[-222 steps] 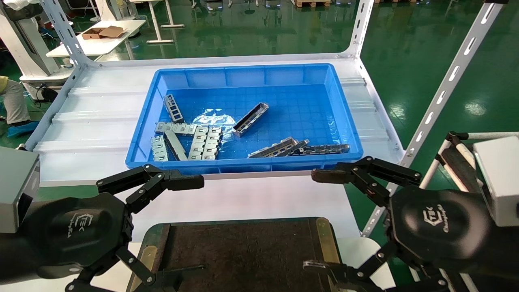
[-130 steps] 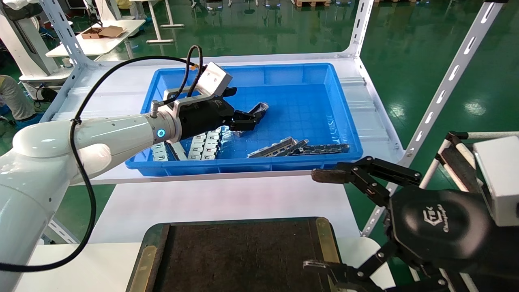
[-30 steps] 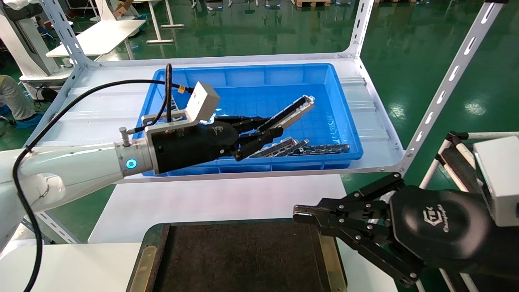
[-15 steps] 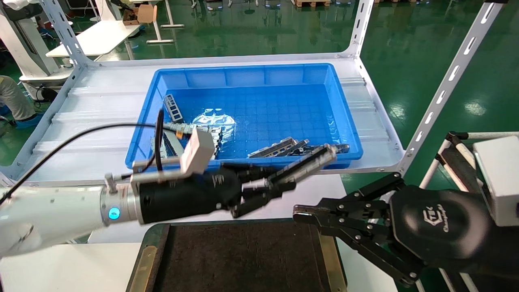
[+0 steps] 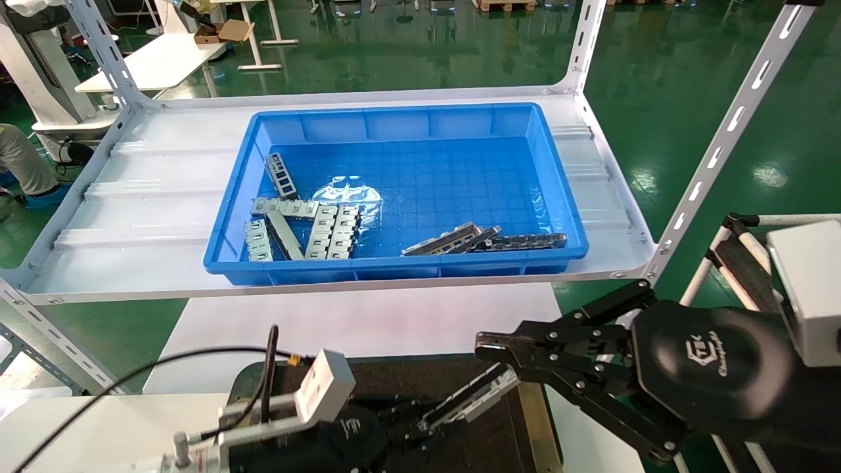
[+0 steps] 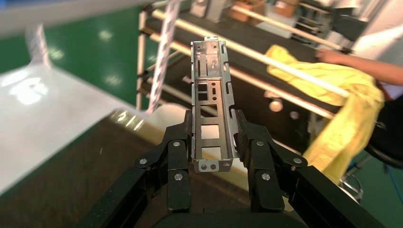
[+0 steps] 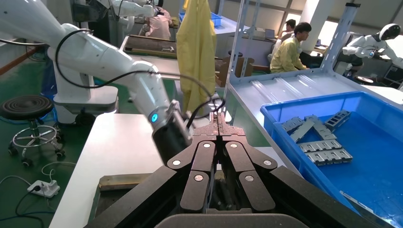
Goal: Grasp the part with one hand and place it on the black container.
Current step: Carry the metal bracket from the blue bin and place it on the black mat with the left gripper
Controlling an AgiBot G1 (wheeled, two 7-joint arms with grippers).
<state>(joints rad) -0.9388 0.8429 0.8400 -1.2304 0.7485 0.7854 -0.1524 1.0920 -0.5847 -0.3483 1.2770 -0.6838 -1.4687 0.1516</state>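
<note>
My left gripper (image 5: 430,420) is shut on the part (image 5: 472,397), a silver-grey channel strip with rectangular cutouts. It holds the part well above the black container (image 5: 387,378), near the tray's right side, with the strip sticking out ahead of the fingers. In the left wrist view the fingers (image 6: 178,142) clamp the part (image 6: 209,90) by its side walls near one end, above the dark tray surface (image 6: 66,185). My right gripper (image 5: 489,345) is shut and empty, just right of the part; it also shows in the right wrist view (image 7: 218,124).
A blue bin (image 5: 394,117) on the white shelf (image 5: 144,197) holds pale slotted plates (image 5: 328,231), more channel strips (image 5: 447,239) and a dark strip (image 5: 529,240). A slanted shelf post (image 5: 723,138) stands at right. The tray has a brass side strip (image 5: 532,420).
My left gripper took the part out of the blue bin and carried it back and down to well above the black container. My right gripper shut earlier and has stayed still since.
</note>
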